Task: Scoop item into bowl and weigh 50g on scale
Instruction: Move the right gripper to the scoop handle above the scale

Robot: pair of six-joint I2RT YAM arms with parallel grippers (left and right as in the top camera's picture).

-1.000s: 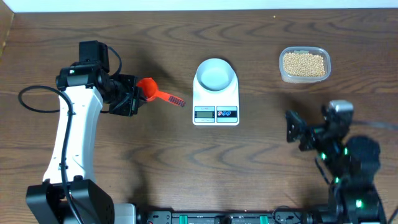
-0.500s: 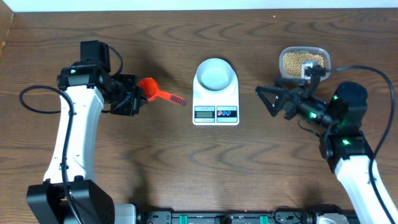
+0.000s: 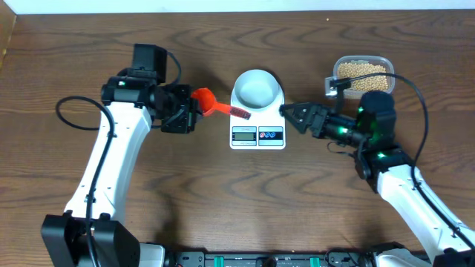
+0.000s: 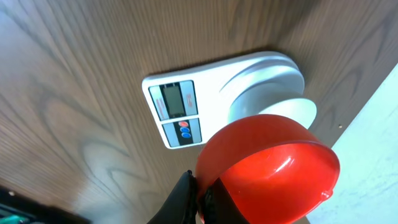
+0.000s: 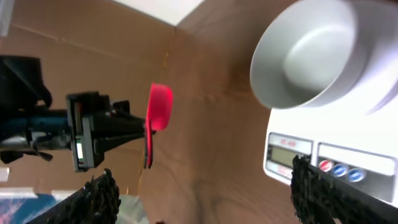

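Left gripper (image 3: 193, 111) is clamped on the red scoop (image 3: 203, 97), whose handle end overlaps the scale (image 3: 257, 135) in the overhead view. The bowl (image 3: 257, 87) sits on the scale, near the desk's rear edge. Right gripper (image 3: 290, 119) stands spread and empty beside the scale's right edge. The beans (image 3: 364, 69) lie in the clear tub (image 3: 389, 65), partly masked by the right arm. The display digits are illegible.

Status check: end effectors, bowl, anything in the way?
Left end effector shut on red scoop, at scale's left edge. Right end effector open at scale's right edge. Bowl on scale, empty; beans in tub. Nothing over the bowl.
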